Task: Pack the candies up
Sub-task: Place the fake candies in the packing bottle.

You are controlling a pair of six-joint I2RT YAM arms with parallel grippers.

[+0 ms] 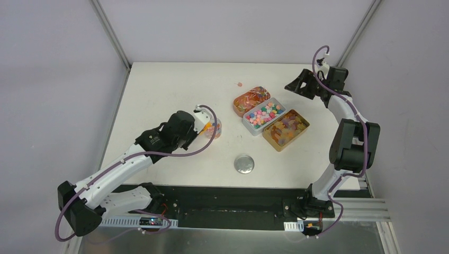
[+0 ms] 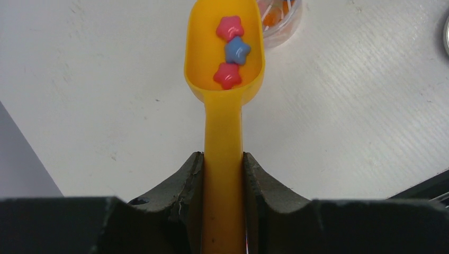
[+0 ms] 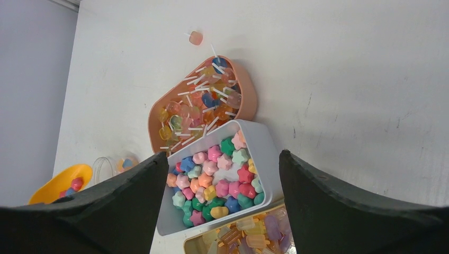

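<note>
Gripping the yellow scoop point(image 2: 223, 119) by its handle, the left gripper point(image 2: 222, 159) is clamped; its wrist view shows three star candies point(image 2: 231, 52) in the bowl, unreadable from overhead. The right gripper point(image 3: 223, 159) hangs wide apart, empty, facing candy-filled trays point(image 3: 269, 159).

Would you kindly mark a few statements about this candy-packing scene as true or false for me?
1. The left end effector is shut on the scoop handle. True.
2. The scoop carries three star candies. True.
3. The round lid sits on the jar. False: it lies flat on the table, apart from the jar.
4. The right end effector grips a tray. False: it is open and holds nothing.
5. One lollipop lies on the table outside the trays. True.
</note>
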